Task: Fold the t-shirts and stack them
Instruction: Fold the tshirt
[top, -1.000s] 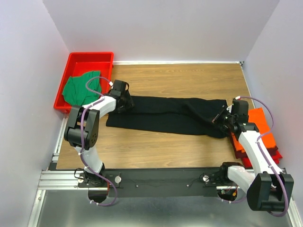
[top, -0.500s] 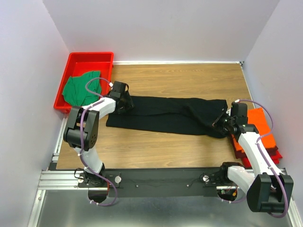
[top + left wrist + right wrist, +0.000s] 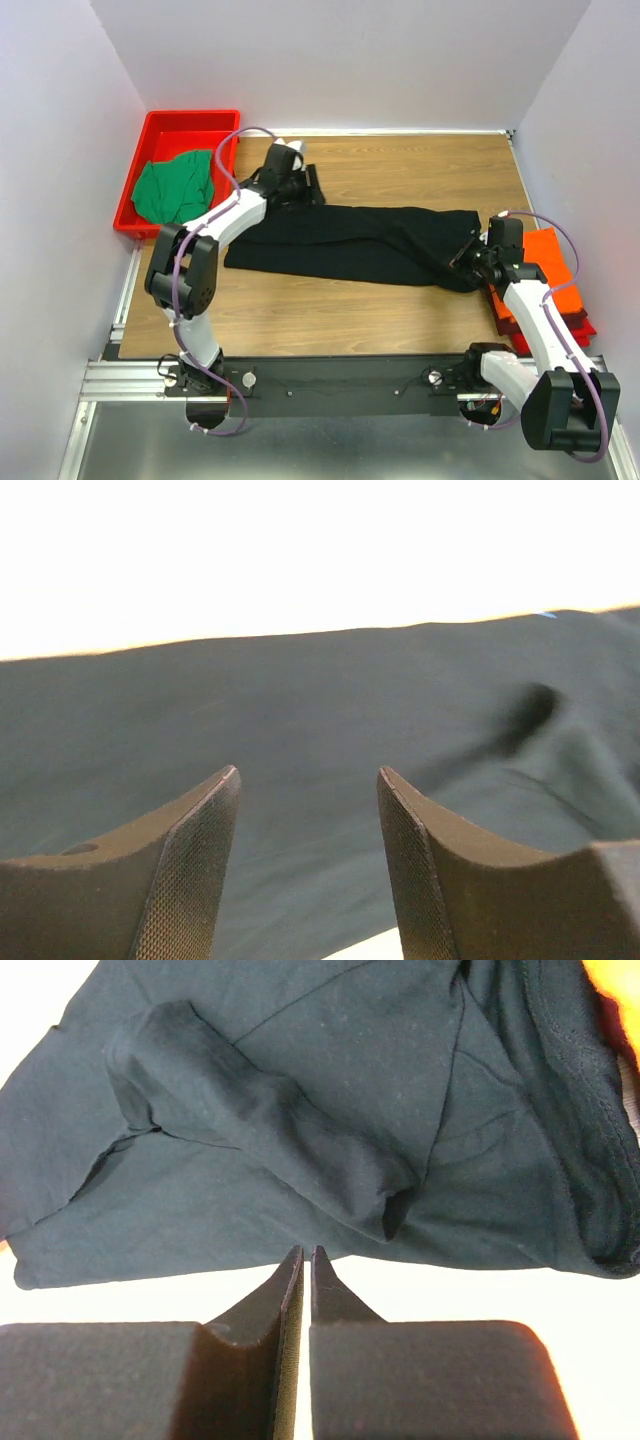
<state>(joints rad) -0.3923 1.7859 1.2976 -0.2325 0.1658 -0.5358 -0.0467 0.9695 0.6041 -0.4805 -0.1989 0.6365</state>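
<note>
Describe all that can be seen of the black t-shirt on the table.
The black t-shirt is soft, matte cloth, folded lengthwise into a long band lying across the wooden table. Its right end is bunched, with a raised ridge and a stitched hem showing. The open left claw hangs over its left part, holding nothing. The shut right claw points at its near right edge, empty. That end lies close to the orange t-shirt.

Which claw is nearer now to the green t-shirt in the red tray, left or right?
Left. The left claw is by the far edge of the black t-shirt, to the right of the green t-shirt; the right claw is at its right end.
</note>
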